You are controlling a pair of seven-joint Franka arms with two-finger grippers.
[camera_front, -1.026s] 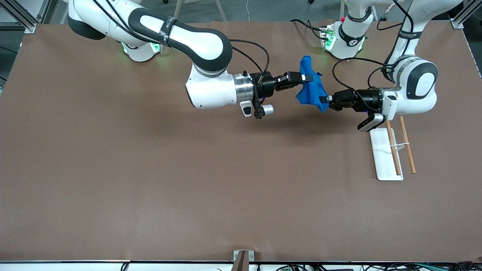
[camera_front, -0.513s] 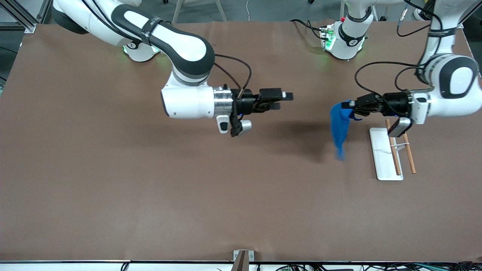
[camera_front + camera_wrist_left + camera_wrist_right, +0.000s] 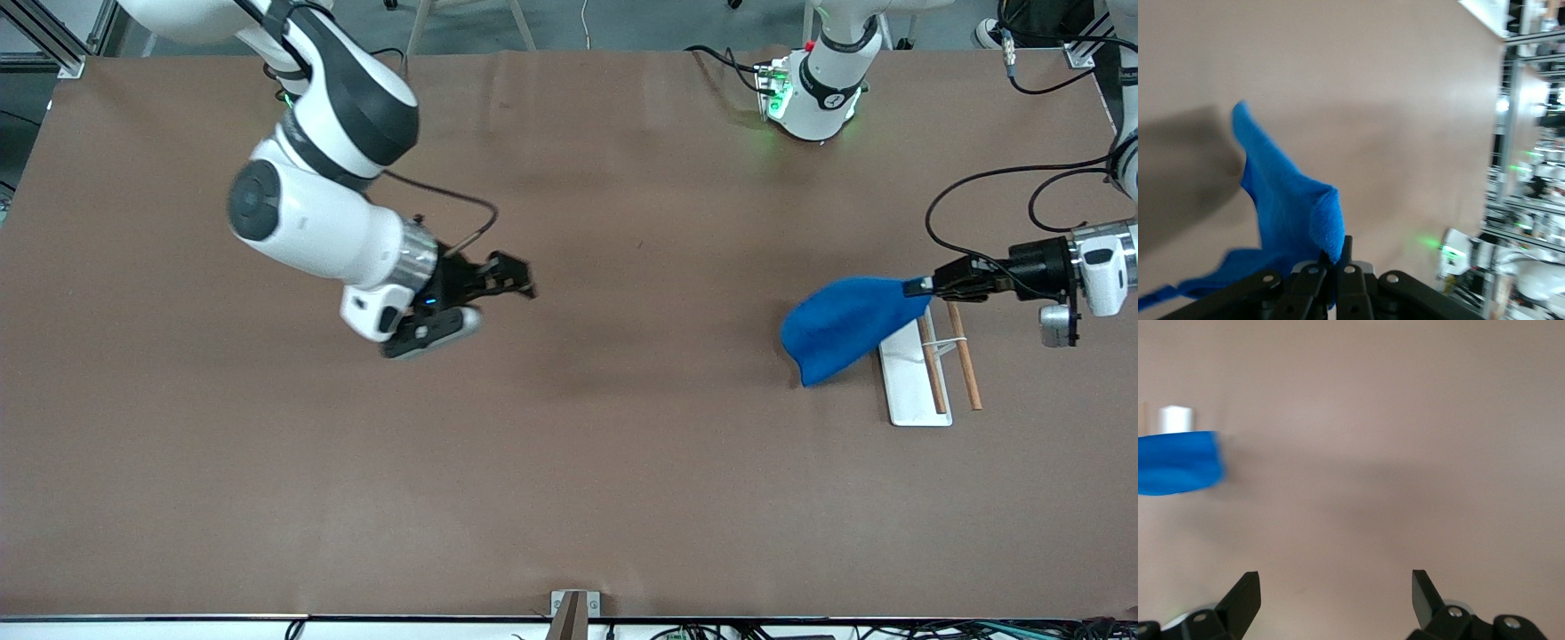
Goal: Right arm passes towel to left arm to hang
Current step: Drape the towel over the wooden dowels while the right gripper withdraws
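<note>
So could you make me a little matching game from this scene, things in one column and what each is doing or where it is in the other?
Things:
1. towel
2. left tool
3. right tool
4. white rack base

States:
A. open, holding nothing, over bare table
B. shut on a blue corner
C. flat on the table, under two wooden rods
D. hanging in the air beside the rack

Pairs: 1-D, 2-B, 3-A, 4-C
</note>
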